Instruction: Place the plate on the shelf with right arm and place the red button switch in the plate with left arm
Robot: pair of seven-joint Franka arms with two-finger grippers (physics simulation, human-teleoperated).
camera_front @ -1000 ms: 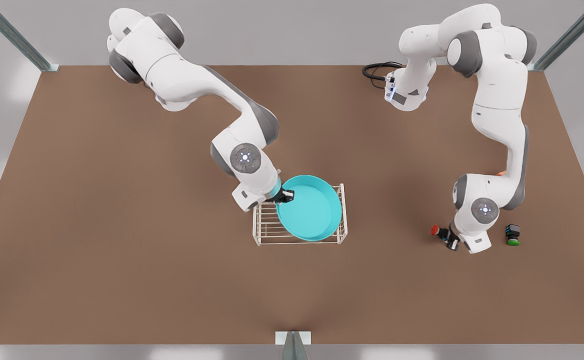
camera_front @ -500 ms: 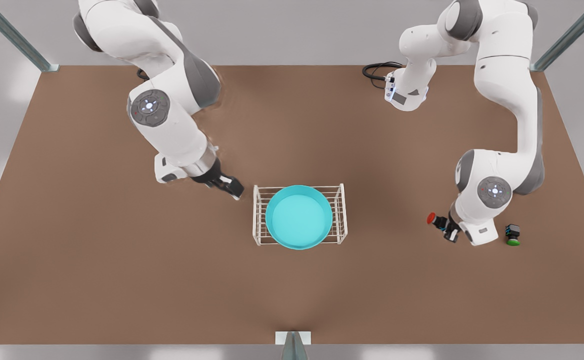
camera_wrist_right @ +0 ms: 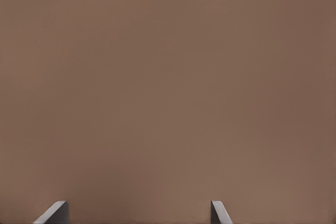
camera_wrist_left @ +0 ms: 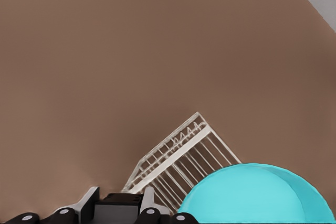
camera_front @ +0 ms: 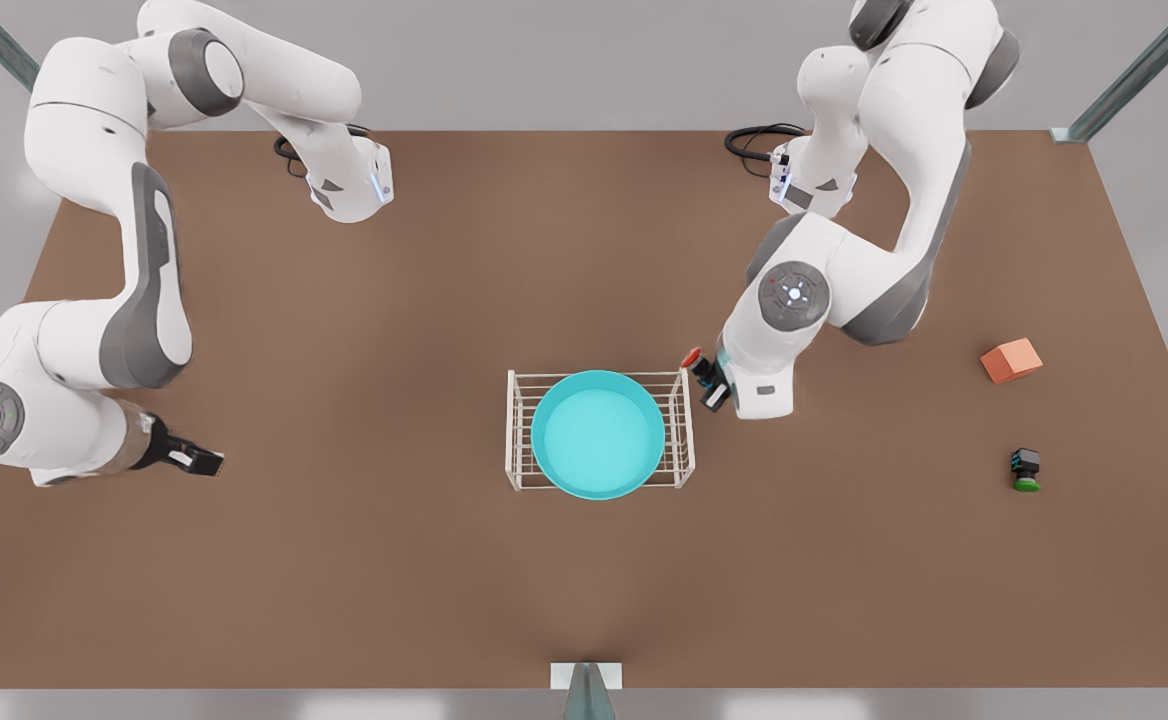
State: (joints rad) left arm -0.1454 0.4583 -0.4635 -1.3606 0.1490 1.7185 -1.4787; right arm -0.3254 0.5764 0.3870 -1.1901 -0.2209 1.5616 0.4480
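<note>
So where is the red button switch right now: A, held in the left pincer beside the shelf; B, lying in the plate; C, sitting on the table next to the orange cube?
A: the left pincer grips the red button switch just off the shelf, not yet over the plate.

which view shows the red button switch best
The front view: the red button switch sits in the left gripper beside the shelf. The left wrist view catches its dark body; the right wrist view, table.
</note>
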